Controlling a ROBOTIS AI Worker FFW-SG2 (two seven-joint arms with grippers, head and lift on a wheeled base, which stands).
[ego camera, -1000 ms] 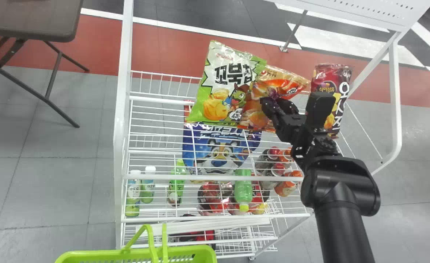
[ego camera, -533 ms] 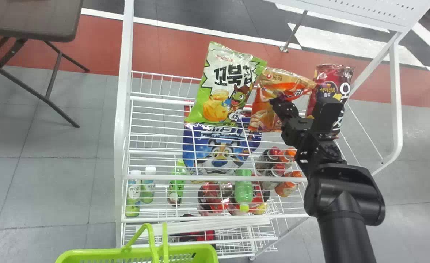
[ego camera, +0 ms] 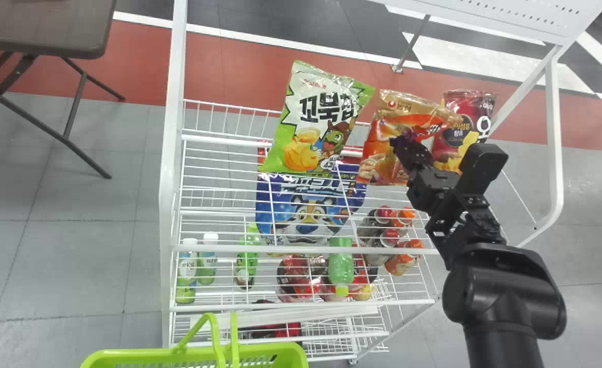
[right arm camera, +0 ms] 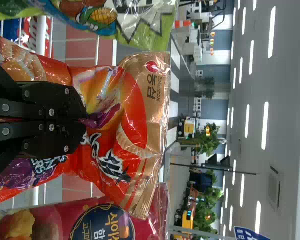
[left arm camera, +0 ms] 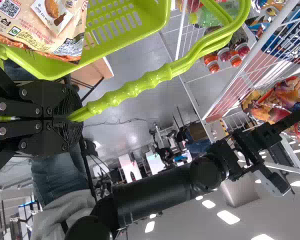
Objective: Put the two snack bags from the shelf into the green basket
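Observation:
My right gripper [ego camera: 402, 144] is at the upper shelf, shut on the front of the orange snack bag [ego camera: 380, 166]. The right wrist view has the gripper [right arm camera: 84, 120] pinching a purple-printed fold of the orange bag [right arm camera: 135, 117]. Upright to its left stands the green-and-white bag [ego camera: 326, 110]; to its right is the dark red bag [ego camera: 467, 115], partly overlapped by the orange one. The green basket [ego camera: 142, 357] is at the bottom edge. My left gripper [left arm camera: 72, 118] is shut on the basket's handle [left arm camera: 135, 90], and a beige snack bag [left arm camera: 45, 25] lies in the basket.
The white wire rack [ego camera: 301, 249] has a blue bag [ego camera: 308, 204] and several bottles on lower levels. Its white post [ego camera: 170, 153] rises on the left, and a slanted side frame [ego camera: 554, 143] bounds the right. A brown table [ego camera: 40, 25] stands at far left.
My right gripper has moved to the right with the orange bag, which has come away from behind the green-and-white bag and now overlaps the dark red one. The basket has shifted very slightly right.

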